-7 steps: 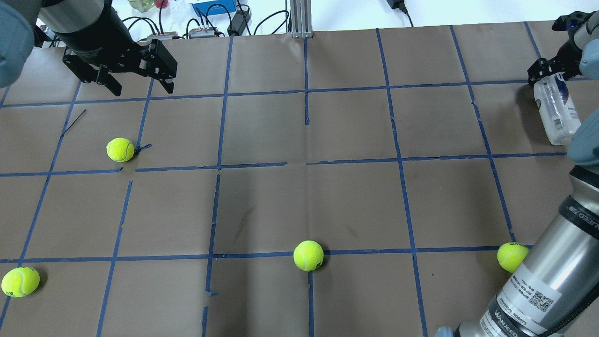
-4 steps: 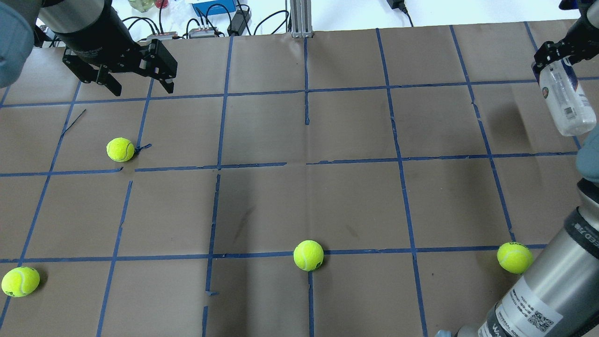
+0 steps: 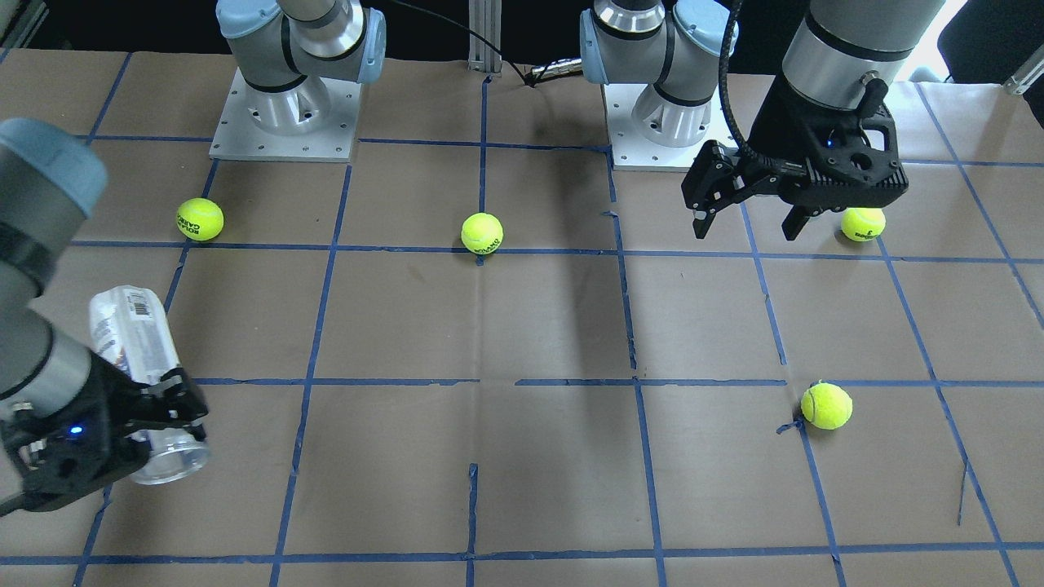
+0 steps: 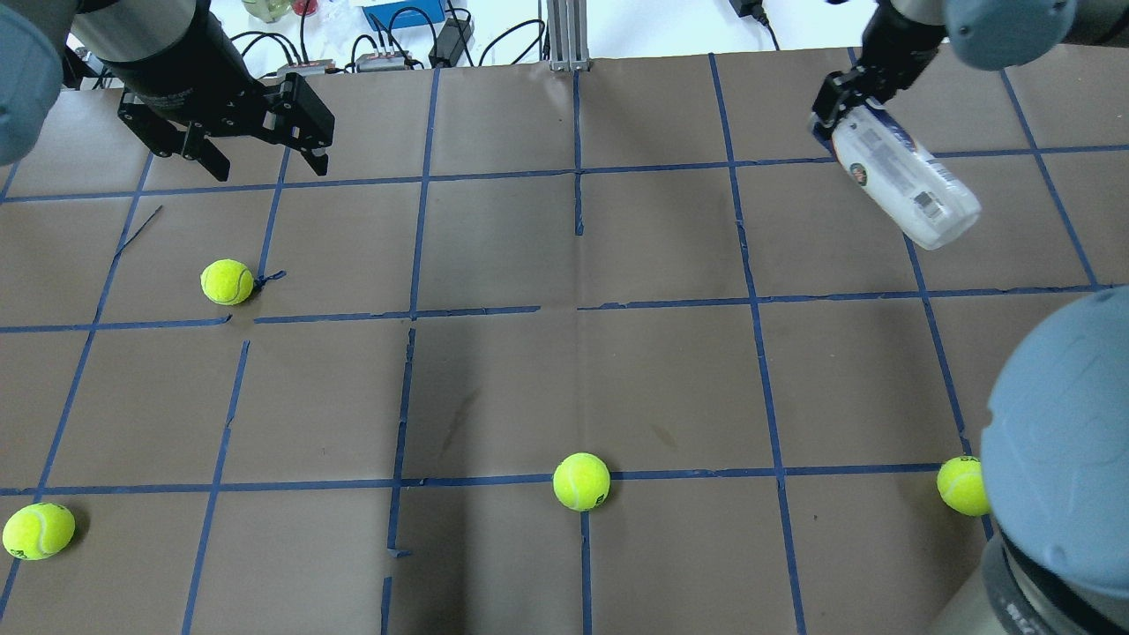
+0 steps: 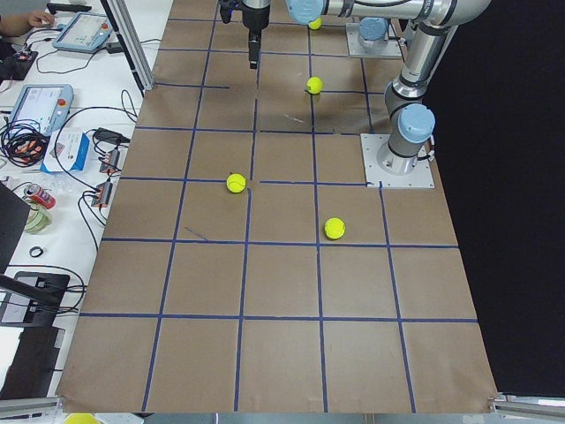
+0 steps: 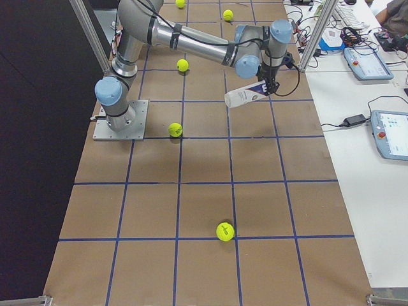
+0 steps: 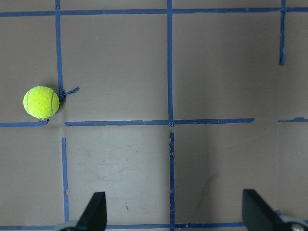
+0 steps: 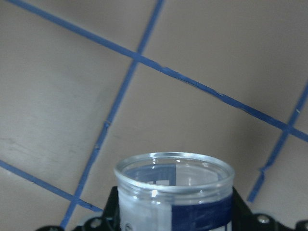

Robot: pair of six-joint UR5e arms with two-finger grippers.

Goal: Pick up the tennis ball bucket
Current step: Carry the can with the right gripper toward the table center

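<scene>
The tennis ball bucket [image 4: 908,190], a clear tube with a white and navy label, hangs tilted above the table at the far right. My right gripper [image 4: 838,106] is shut on it near its open rim [image 8: 174,173]. In the front-facing view the bucket [image 3: 139,350] sticks out of the right gripper [image 3: 159,416] toward the robot's base. It also shows in the exterior right view [image 6: 245,97]. It looks empty. My left gripper [image 4: 267,168] is open and empty above the far left of the table, also seen in the front-facing view [image 3: 745,232] and in its wrist view [image 7: 173,211].
Several yellow-green tennis balls lie on the brown paper with its blue tape grid: one near the left gripper [image 4: 227,282], one front left [image 4: 37,531], one front middle [image 4: 581,481], one front right [image 4: 963,484] beside my right arm's elbow [image 4: 1058,441]. Cables and boxes lie beyond the far edge.
My right gripper has carried the bucket up and toward the table's middle, off the surface, more tilted. The right elbow has swung in. The left arm has not moved.
</scene>
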